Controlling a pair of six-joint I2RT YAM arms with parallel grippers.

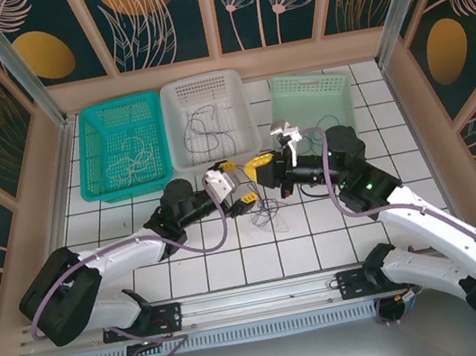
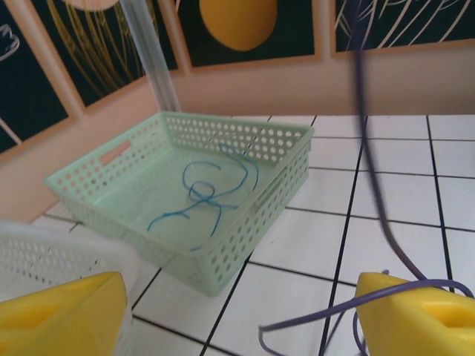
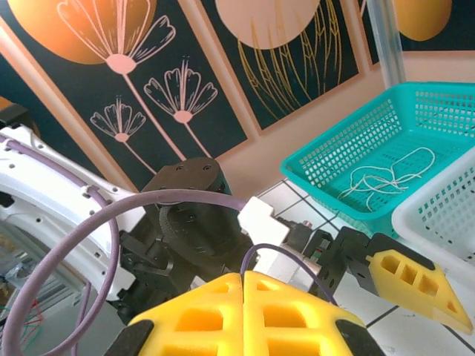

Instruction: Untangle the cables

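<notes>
White tiled table (image 1: 197,258), flower-painted walls all round. On my overhead feed three baskets line the far edge: teal basket (image 1: 116,107) at eleven o'clock holding a pale cable (image 1: 131,164), white basket (image 1: 203,80) at twelve with a dark cable (image 1: 201,129), green basket (image 2: 245,245) at one with a blue cable (image 2: 208,196). At centre my right gripper (image 3: 243,278) is clenched on a thin violet cable (image 2: 369,148), which trails to a tangle (image 1: 267,214) on the tiles at its six o'clock. My left gripper (image 2: 241,308) stands released, that strand looping between its spread fingers.
</notes>
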